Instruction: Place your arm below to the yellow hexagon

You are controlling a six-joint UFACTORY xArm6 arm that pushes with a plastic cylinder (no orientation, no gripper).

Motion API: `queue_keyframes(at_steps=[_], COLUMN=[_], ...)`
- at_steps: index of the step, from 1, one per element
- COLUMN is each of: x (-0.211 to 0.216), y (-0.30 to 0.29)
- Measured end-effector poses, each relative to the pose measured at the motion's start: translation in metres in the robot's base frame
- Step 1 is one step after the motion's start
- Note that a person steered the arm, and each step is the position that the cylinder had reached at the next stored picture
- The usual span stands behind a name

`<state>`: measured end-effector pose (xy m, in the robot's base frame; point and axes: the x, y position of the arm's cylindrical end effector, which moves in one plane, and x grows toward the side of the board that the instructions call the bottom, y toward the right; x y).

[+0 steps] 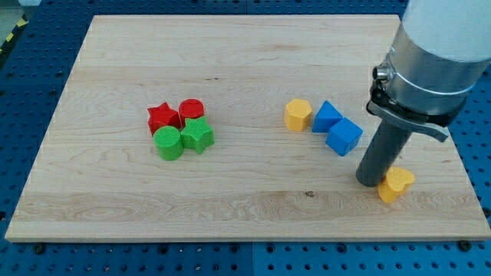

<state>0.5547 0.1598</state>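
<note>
Camera view, single frame: a pale wooden board (245,199) lies on a blue perforated table (38,46) and carries eight small blocks in three groups.

Left of centre, four blocks sit packed together. A red star (161,117) and a red cylinder (191,110) form the upper row; a green cylinder (168,142) and a green star (198,135) form the lower row. Each touches its neighbours.

Right of centre, a yellow hexagon (298,114) stands just beside a blue block (327,116), whose exact shape I cannot make out. A blue cube (344,136) touches that block at its lower right. The hexagon is the leftmost member of this row, and the board directly beneath it in the frame is bare wood.

Lower right, a yellow heart (396,184) lies near the board's right edge. My rod descends from the grey and white arm housing (430,54) at the frame's upper right, and my tip (373,181) rests on the board immediately left of the heart, touching or nearly touching it. My tip is below and to the right of the blue cube, and well to the lower right of the hexagon. I carry no jaws; the rod grips nothing and only stands against the heart's side.
</note>
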Motion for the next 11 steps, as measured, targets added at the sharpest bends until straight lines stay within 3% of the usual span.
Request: queue_keyframes(at_steps=[4, 6, 11], x=[0.022, 0.022, -0.043], y=[0.027, 0.006, -0.039])
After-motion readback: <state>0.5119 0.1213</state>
